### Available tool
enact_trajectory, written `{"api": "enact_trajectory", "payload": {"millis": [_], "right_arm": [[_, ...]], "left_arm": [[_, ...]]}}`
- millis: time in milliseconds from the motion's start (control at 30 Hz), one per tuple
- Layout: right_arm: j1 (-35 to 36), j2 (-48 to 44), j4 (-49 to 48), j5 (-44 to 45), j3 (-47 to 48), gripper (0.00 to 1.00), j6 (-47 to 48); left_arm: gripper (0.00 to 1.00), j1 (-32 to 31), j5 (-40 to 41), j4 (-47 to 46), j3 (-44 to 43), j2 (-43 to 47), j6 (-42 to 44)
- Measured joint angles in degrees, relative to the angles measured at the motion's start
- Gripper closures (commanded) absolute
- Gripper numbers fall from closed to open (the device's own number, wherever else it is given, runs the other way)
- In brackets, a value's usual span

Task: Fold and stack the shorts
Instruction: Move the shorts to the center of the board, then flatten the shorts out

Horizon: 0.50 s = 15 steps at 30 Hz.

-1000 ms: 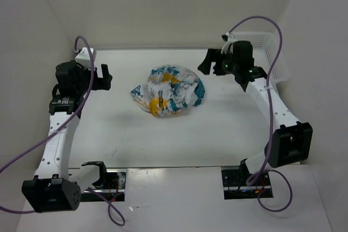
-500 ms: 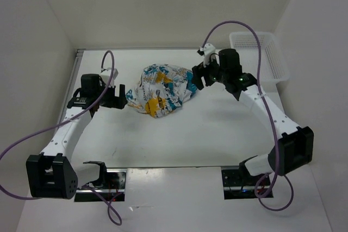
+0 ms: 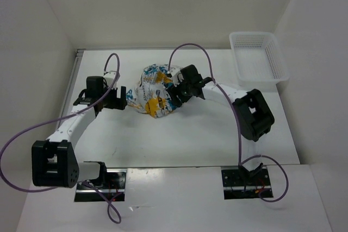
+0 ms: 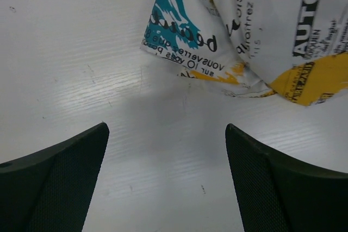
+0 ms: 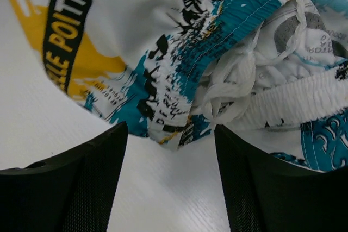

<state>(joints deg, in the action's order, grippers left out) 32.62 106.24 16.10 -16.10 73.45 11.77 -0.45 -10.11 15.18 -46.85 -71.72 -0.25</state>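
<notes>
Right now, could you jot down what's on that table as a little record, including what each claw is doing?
Shorts: crumpled heap, mid-table, not folded
Left gripper: open, empty, beside the heap's left edge, not touching it
Right gripper: open, fingers either side of the heap's right hem, not clamped
Basket: white mesh, far right corner, apart from the heap
Table: white

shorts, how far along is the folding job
Nothing looks done: the shorts lie in a crumpled heap. In hand: the left gripper and right gripper flank it with jaws open, neither gripping fabric yet. Left: flattening, every fold, and stacking.
</notes>
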Motion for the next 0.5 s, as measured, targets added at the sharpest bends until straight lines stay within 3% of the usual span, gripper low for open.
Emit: {"api": "enact_trajectory", "payload": {"millis": [367, 500], "right_arm": [[-0.5, 5.8, -1.0, -2.8, 2.8, 0.3, -1.4], [-0.5, 5.9, -0.9, -2.8, 2.6, 0.36, -1.0]], "left_arm": [[0.08, -0.1, 2.3, -1.6, -8.4, -19.2, 0.0], [0.08, -0.2, 2.6, -3.3, -11.0, -24.0, 0.0]]}}
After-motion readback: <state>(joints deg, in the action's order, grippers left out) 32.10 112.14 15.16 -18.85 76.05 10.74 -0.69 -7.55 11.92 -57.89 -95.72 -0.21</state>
